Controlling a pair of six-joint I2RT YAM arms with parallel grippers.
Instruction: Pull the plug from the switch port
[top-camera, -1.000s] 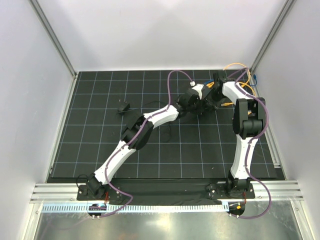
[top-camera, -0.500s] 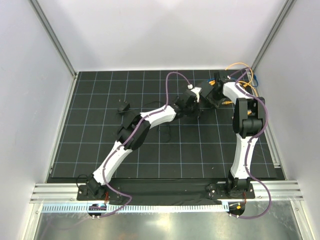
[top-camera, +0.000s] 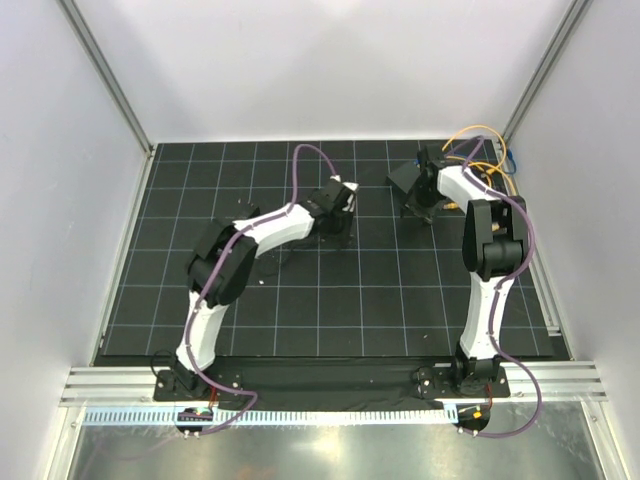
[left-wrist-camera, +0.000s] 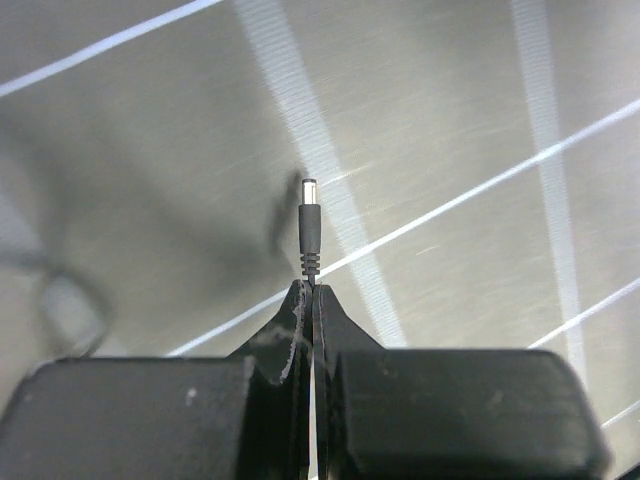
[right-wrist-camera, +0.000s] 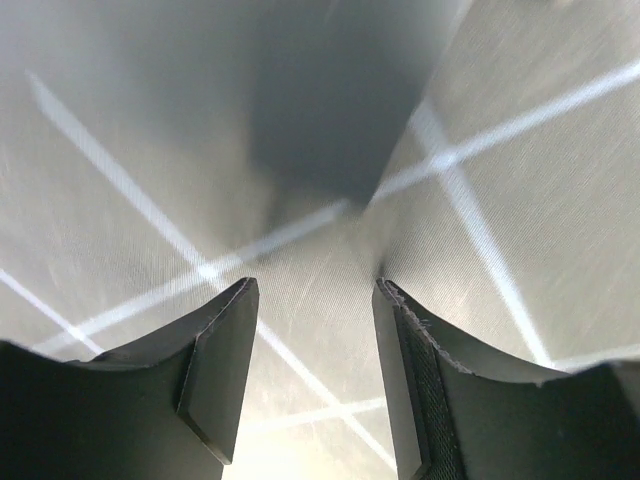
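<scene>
Fingers of the left arm (left-wrist-camera: 272, 345) are pinching the plug (left-wrist-camera: 310, 222) by its cable end, barrel pointing straight up the frame, free of any socket. The switch box (top-camera: 401, 177) is lying well apart, upper right in the overhead view, beside the right fingers (right-wrist-camera: 215, 365), which are standing partly open and empty.

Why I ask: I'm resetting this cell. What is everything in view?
small barrel plug: one, black with silver tip, held in mid-air, out of any socket
flat matte-black rectangular box: one, black, far right of the mat
thin cables: several, orange and yellow, far right corner
gridded mat: one, black with white lines, beneath everything
left gripper: one, black, shut on the plug's base
right gripper: one, black, open, empty
</scene>
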